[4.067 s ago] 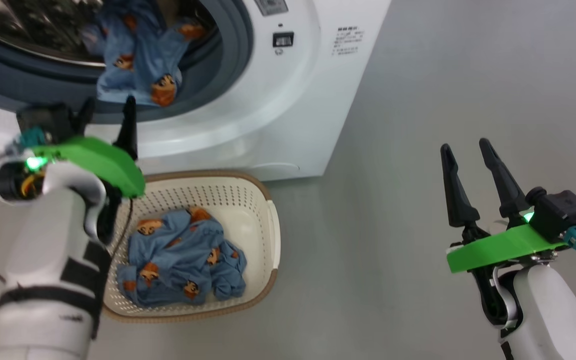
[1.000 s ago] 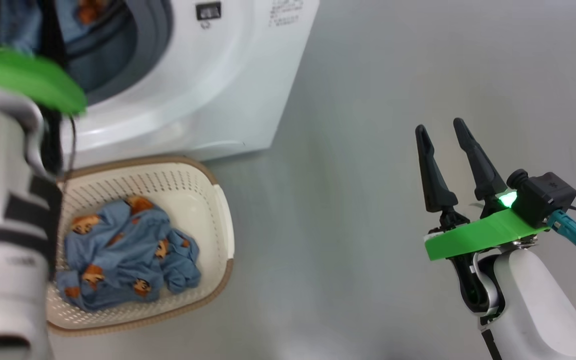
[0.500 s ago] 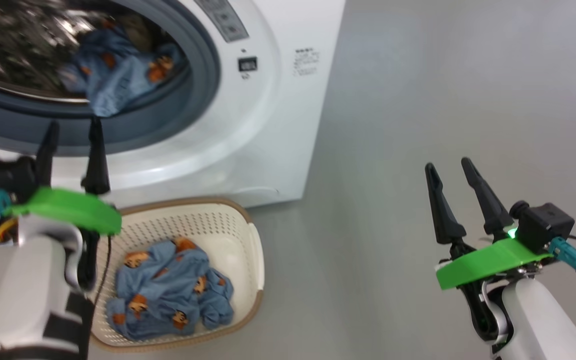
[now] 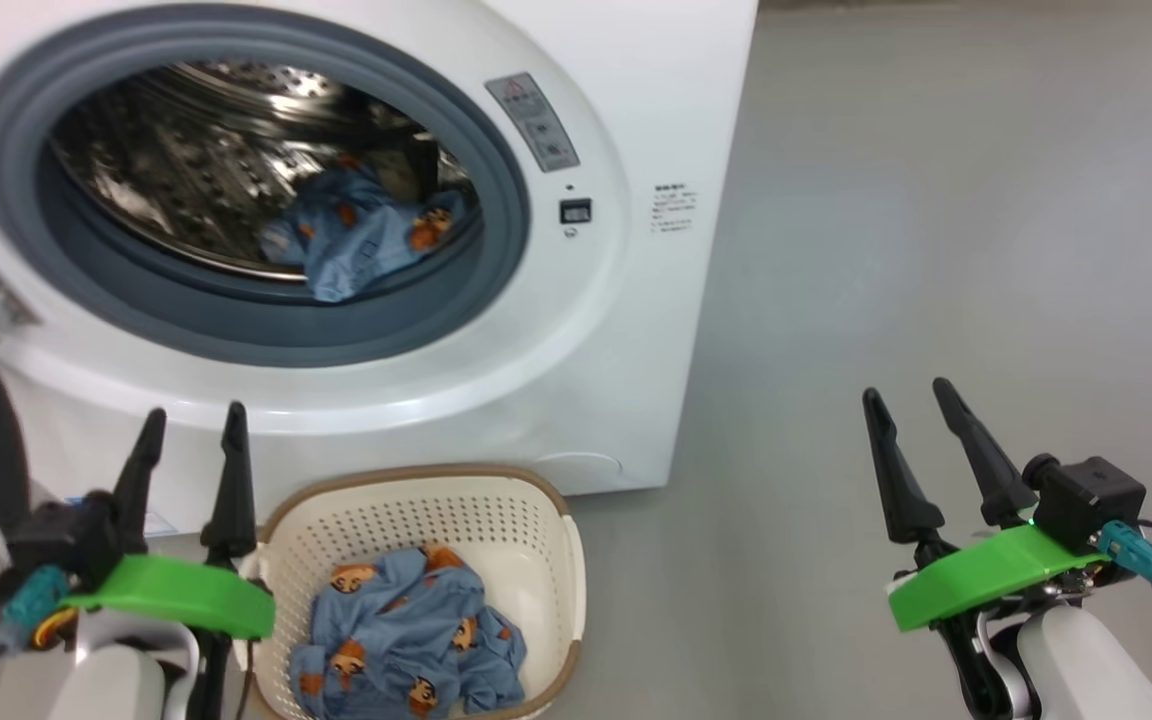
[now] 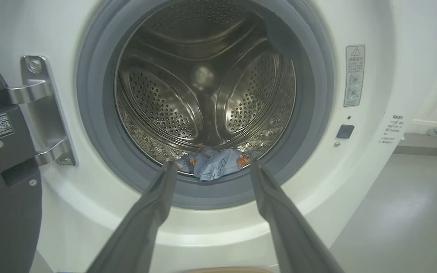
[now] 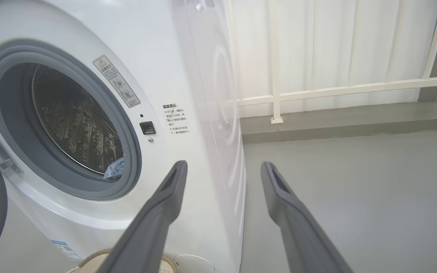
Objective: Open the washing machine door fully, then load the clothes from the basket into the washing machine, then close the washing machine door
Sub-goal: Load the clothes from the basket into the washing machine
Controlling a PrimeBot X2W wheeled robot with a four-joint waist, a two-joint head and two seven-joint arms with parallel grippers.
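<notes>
The washing machine (image 4: 626,330) stands with its round mouth uncovered; its door (image 5: 2,182) hangs swung out on the left, showing a dark inner face. One blue bear-print garment (image 4: 366,240) lies at the drum's front lip, also seen as clothes (image 5: 216,165). More clothes (image 4: 406,640) fill the cream basket (image 4: 561,560) on the floor before the machine. My left gripper (image 4: 191,425) is open and empty, just left of the basket, fingers pointing at the drum. My right gripper (image 4: 911,395) is open and empty over bare floor to the right.
Grey floor (image 4: 936,200) stretches to the right of the machine. A white railing and panelled wall (image 6: 336,91) stand behind it. The door's metal hinge (image 5: 47,113) juts from the machine's left front.
The head camera has tilted up, bringing the whole drum mouth into view. My left gripper has drawn back from the drum to beside the basket, leaving one garment inside. The right gripper has stayed open.
</notes>
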